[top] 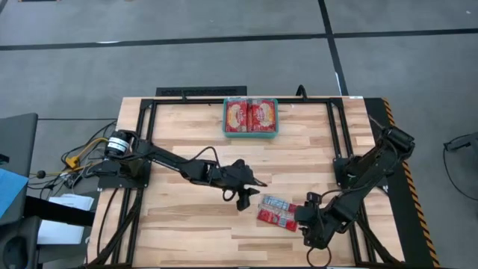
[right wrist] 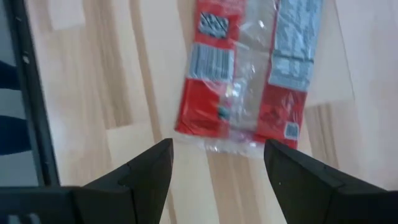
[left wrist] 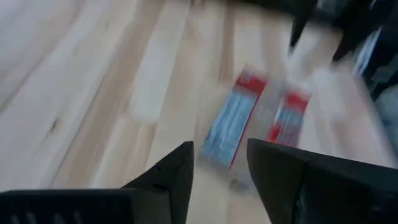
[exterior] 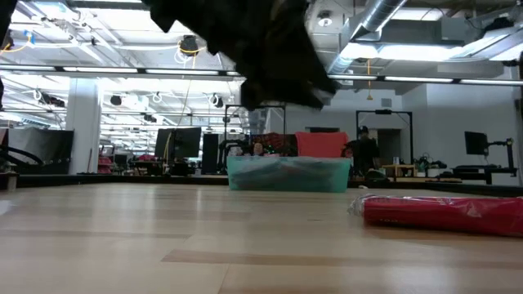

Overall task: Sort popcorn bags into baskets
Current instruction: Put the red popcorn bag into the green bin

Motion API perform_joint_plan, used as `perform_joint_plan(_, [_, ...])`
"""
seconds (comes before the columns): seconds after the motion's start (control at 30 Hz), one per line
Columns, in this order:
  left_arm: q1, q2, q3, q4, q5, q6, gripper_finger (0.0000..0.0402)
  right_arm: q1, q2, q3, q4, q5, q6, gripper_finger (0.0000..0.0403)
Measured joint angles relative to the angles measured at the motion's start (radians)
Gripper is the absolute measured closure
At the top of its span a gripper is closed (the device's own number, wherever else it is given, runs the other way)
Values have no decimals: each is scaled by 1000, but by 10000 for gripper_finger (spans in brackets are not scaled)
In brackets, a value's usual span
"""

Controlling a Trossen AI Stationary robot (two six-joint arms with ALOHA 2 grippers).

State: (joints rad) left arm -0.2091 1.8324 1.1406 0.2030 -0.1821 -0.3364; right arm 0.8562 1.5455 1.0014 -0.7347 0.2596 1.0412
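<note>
two popcorn bags (top: 252,115) sat in the teal basket (top: 251,134), one long packet (top: 278,211) lay between grippers; left gripper (top: 245,196) hovered, jaws apart, beside it; right gripper gaped, best squared over it.

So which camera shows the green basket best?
The high view: it looks straight down into the teal basket, showing two red popcorn bags lying side by side inside. The low view shows only its side wall. Neither wrist view shows it.
</note>
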Motion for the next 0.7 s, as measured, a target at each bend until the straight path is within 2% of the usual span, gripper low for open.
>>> perform_joint_plan(0.13, [-20, 61, 9, 52, 12, 56, 296, 21, 14, -8, -10, 3, 55, 127])
perform_joint_plan(0.37, [-34, 149, 75, 59, -13, 74, 392, 35, 56, -9, 14, 8, 123, 127])
perform_joint_plan(0.7, [-33, 243, 159, 89, -13, 107, 401, 50, 95, -8, 81, 32, 214, 127])
